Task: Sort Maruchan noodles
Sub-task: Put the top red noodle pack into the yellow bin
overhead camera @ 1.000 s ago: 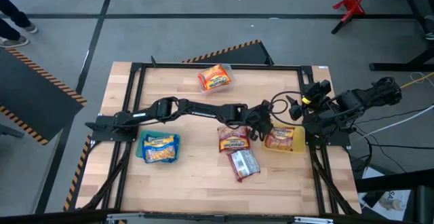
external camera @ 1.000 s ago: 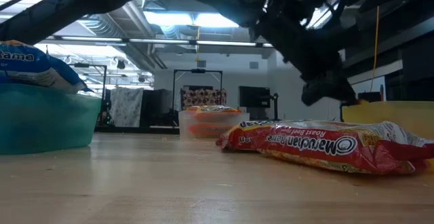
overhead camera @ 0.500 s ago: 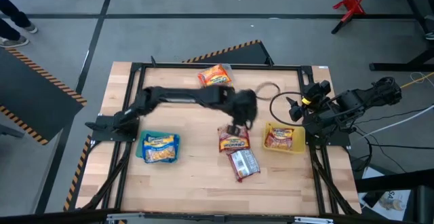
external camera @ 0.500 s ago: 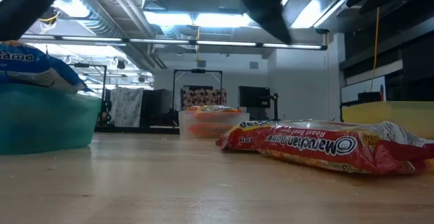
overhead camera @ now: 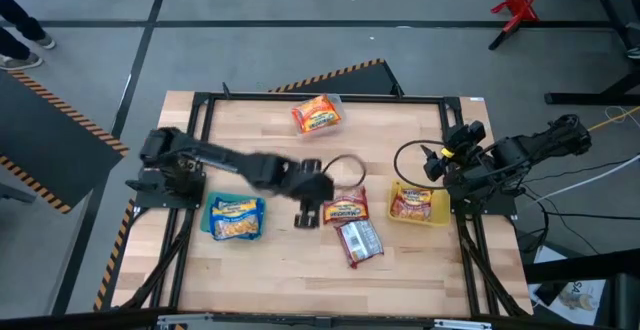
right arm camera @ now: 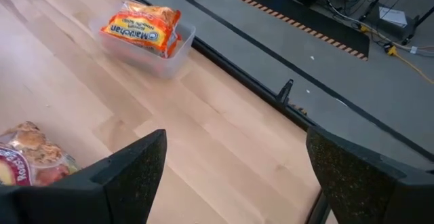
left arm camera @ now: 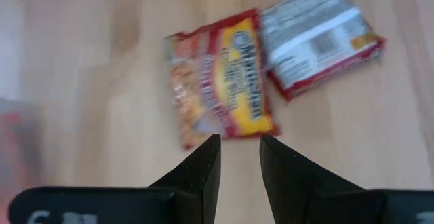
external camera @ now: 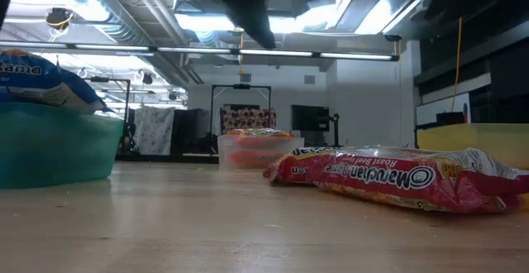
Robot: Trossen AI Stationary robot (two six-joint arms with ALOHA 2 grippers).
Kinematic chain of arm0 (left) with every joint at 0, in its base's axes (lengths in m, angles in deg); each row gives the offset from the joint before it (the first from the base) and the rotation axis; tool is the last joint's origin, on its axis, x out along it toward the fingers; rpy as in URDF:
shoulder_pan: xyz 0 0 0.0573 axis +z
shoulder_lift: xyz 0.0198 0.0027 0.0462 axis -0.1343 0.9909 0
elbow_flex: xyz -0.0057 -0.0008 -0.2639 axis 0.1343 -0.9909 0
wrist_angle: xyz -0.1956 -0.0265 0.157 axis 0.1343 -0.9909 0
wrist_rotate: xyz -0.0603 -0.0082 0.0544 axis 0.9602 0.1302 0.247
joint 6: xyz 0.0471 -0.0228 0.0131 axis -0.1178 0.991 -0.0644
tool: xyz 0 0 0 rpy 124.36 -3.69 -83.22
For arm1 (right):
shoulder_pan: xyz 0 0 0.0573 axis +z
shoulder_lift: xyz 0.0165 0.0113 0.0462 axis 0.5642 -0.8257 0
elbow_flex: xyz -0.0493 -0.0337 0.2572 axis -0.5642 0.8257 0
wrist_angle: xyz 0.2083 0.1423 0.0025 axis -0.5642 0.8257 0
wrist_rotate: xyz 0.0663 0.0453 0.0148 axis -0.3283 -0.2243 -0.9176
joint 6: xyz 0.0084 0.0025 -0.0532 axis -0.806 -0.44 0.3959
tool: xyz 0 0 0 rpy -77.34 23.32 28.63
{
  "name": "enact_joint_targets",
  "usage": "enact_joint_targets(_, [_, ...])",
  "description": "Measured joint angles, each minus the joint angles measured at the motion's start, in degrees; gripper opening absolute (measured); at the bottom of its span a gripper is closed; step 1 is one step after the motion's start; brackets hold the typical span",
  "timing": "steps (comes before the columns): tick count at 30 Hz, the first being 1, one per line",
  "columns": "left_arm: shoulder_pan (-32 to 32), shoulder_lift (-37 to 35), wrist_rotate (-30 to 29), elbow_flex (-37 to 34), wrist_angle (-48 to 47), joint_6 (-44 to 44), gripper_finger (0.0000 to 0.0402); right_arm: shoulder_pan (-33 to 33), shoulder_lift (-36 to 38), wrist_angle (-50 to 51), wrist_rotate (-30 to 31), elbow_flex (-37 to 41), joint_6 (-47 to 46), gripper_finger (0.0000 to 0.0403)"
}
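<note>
Two Maruchan noodle packets lie flat on the wood: a red one (overhead camera: 345, 208) (left arm camera: 220, 81) and a dark red-and-white one (overhead camera: 360, 240) (left arm camera: 319, 37) touching its near end. Others sit in bins: an orange one (overhead camera: 317, 115) in the clear bin, a blue-and-yellow one (overhead camera: 237, 218) in the teal bin, an orange-red one (overhead camera: 415, 202) in the yellow bin. My left gripper (overhead camera: 307, 218) (left arm camera: 241, 149) hovers just left of the red packet, pointing down, narrowly open, nothing between its fingers. My right gripper (right arm camera: 236, 139) waits wide open at the table's right edge.
The clear bin (overhead camera: 335, 125) stands at the far middle, the teal bin (external camera: 50, 149) at the near left, the yellow bin (overhead camera: 440, 215) at the right. A black cable loops (overhead camera: 415, 155) over the table near my right arm. Bare wood lies along the near edge.
My left gripper has drawn back from the yellow bin, risen, and swung toward the table's left and near side, rolling its wrist as it went. It now hangs beside the red packet. The packets have stayed where they were.
</note>
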Motion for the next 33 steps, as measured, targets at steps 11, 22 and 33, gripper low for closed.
enact_joint_targets(11, [-3.21, 3.2, -3.38, -18.3, 23.57, 12.03, 0.0123, -0.01, 0.0, -2.62, -3.46, 0.98, -0.03, 0.034])
enact_joint_targets(22, [-4.32, 5.82, -2.26, -18.28, 24.84, 27.87, 0.0175, -0.02, 0.01, -2.8, -2.73, 0.99, -0.02, 0.034])
enact_joint_targets(33, [-3.56, 7.14, -2.12, -18.26, 27.04, 34.12, 0.02, -0.02, -0.01, -2.77, -2.25, 0.98, 0.0, 0.034])
